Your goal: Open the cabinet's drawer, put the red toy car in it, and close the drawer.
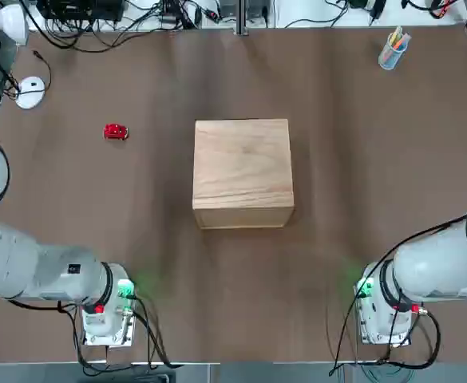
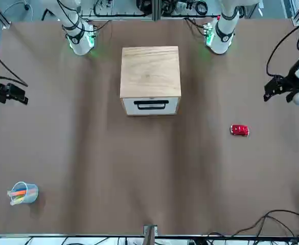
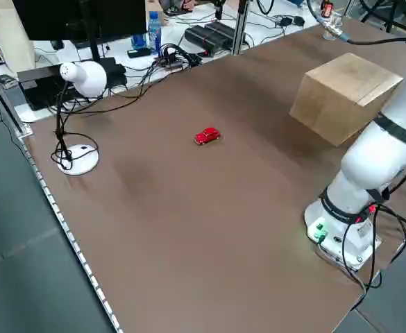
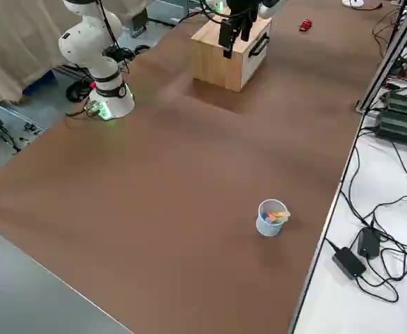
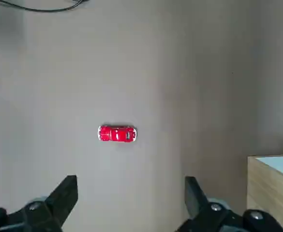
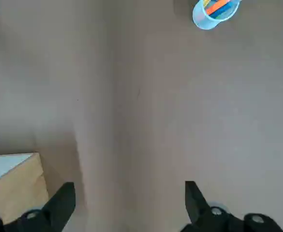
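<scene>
The light-wood cabinet (image 1: pixel 243 171) stands mid-table. Its drawer (image 2: pixel 150 105) is pushed in, with a dark handle on the side facing away from the arms. The red toy car (image 1: pixel 116 132) sits on the table left of the cabinet, well apart from it. My left gripper (image 2: pixel 270 92) hovers open high over the table's left side. In its wrist view the car (image 5: pixel 117 134) lies beyond the fingertips (image 5: pixel 66 191), with nothing between them. My right gripper (image 2: pixel 17 95) hovers open and empty over the right side, and a cabinet corner (image 6: pixel 15 186) shows in its wrist view.
A light-blue cup of pens (image 1: pixel 393 50) stands at the far right. A white lamp's round base lies at the far left edge, with cables and the lamp's head behind it. The arm bases (image 1: pixel 105 315) sit at the near edge.
</scene>
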{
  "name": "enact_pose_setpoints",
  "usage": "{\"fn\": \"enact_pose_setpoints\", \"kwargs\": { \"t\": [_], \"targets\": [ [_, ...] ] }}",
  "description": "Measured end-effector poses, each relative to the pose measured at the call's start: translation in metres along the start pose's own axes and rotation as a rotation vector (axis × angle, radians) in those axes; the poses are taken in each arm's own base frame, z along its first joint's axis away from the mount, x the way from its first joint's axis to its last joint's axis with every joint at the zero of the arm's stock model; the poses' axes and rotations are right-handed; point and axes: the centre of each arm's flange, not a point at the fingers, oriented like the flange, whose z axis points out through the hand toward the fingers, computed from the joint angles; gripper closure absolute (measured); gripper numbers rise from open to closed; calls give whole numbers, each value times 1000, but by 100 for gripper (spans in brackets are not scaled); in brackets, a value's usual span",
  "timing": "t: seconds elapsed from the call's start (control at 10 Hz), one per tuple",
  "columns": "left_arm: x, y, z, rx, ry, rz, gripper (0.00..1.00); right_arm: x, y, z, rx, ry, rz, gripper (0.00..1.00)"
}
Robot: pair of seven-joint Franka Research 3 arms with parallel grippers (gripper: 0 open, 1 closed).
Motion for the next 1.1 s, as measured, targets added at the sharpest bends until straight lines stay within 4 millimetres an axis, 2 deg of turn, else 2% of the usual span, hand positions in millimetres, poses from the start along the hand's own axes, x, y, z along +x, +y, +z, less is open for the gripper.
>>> {"fn": "enact_pose_setpoints", "kwargs": {
  "t": [0.4, 0.6, 0.8, 1.0, 1.1],
  "targets": [
    [0, 0, 0, 0, 0, -1, 2, 0, -2, 1, 1, -3, -3, 0],
    [0, 4, 1, 0, -1, 4, 2, 2, -18, 8, 7, -18, -29, 0],
    [2, 32, 10, -2, -20, 6, 3, 11, -46, 33, 76, -68, -67, 0],
    [6, 74, 29, -5, -53, 5, 13, 24, -78, 69, 151, -139, -103, 0],
    [6, 98, 39, -6, -72, -2, 31, 31, -102, 93, 180, -177, -130, 0]
  ]
}}
